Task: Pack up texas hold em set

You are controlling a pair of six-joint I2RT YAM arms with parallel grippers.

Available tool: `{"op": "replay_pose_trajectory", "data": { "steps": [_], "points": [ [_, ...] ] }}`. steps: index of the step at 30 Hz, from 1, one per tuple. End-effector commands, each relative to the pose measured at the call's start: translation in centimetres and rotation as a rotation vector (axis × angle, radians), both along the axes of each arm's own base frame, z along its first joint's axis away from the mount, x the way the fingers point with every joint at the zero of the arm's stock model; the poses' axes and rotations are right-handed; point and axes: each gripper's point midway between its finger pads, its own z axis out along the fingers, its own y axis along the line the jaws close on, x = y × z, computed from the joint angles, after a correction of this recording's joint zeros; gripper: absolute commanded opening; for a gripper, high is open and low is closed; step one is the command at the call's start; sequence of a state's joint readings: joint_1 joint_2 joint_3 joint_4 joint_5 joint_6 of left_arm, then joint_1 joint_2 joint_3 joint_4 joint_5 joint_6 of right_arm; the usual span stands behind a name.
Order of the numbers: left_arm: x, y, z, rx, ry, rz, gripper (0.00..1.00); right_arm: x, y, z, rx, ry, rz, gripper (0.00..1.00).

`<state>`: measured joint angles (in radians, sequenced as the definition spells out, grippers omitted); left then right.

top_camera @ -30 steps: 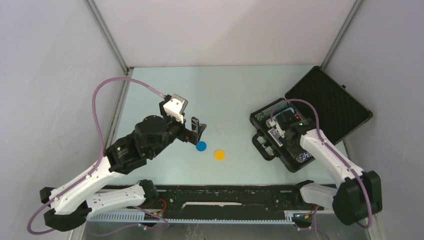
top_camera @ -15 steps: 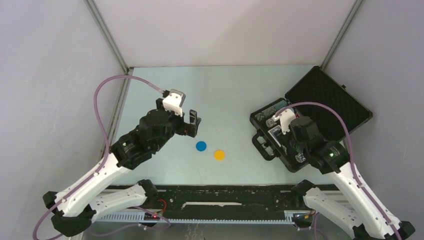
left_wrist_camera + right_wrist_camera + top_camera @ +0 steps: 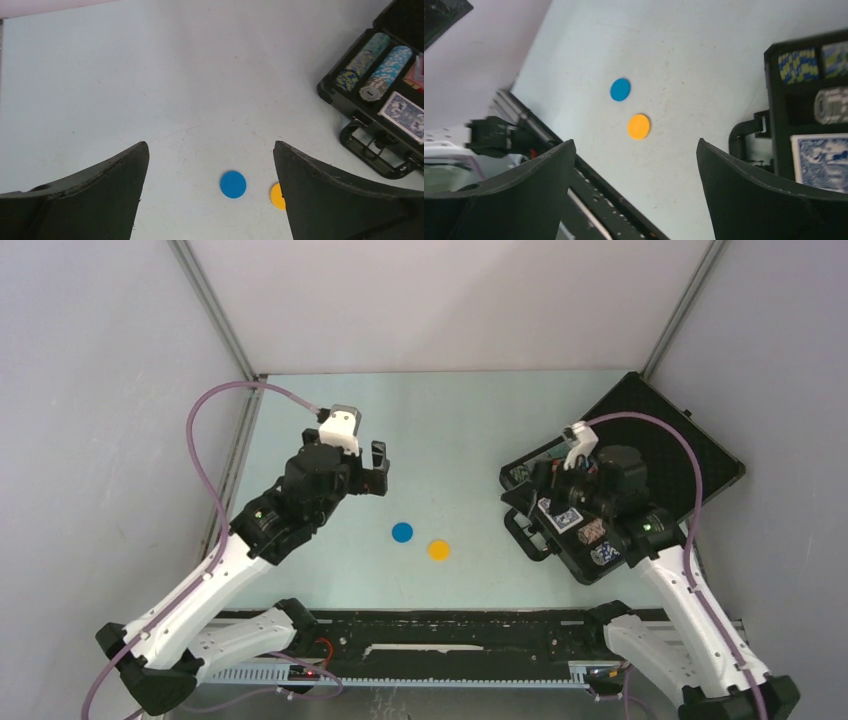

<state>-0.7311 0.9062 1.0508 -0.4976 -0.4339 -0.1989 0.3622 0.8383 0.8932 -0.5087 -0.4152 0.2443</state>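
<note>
As the left arm withdrew and the right rose from the case, left tool point(image 3: 211, 146) and right tool point(image 3: 634, 145) gape empty; mid-frame blue disc point(image 3: 402, 531) and yellow disc point(image 3: 438, 549) remain unpacked.

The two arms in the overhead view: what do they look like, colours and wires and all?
The left arm and right arm have white shells on the long segments and bulky black joints. A purple cable loops along each to a small white-and-grey block at the wrist. The left pincer and right pincer each have two broad matte black fingers. No readable markings.
</note>
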Motion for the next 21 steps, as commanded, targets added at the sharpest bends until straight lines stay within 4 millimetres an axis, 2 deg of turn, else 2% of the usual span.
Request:
{"op": "replay_pose_trajectory", "data": {
  "steps": [1, 6, 9, 11, 14, 17, 21],
  "points": [
    [-0.1, -1.5, 5.5, -0.163, -0.054, -0.042, 1.00, -2.2, 0.9, 2.0, 0.350, 0.133, 0.122, 1.00],
    [-0.5, -3.2, 10.0, -0.274, -0.090, -0.113, 1.00, -2.5, 0.2, 0.9, 0.360, 0.164, 0.134, 1.00],
    [-0.3, -3.0, 11.7, -0.277, -0.134, -0.113, 1.00, -1.9, 0.8, -0.3, 0.305, 0.167, 0.095, 1.00],
    [0.1, -2.3, 11.6, -0.250, -0.156, -0.080, 1.00, -1.3, 1.4, -1.9, 0.238, 0.190, 0.061, 1.00],
    [0.5, -0.7, 10.4, -0.191, -0.171, -0.011, 1.00, -0.6, 3.2, -4.6, 0.099, 0.227, 0.031, 1.00],
    [0.7, 0.6, 8.8, -0.142, -0.184, 0.045, 1.00, 0.1, 6.2, -7.7, -0.050, 0.264, 0.029, 1.00],
    [1.0, 1.9, 7.4, -0.119, -0.201, 0.109, 1.00, 1.3, 10.0, -10.8, -0.212, 0.289, 0.057, 0.97]
  ]
}}
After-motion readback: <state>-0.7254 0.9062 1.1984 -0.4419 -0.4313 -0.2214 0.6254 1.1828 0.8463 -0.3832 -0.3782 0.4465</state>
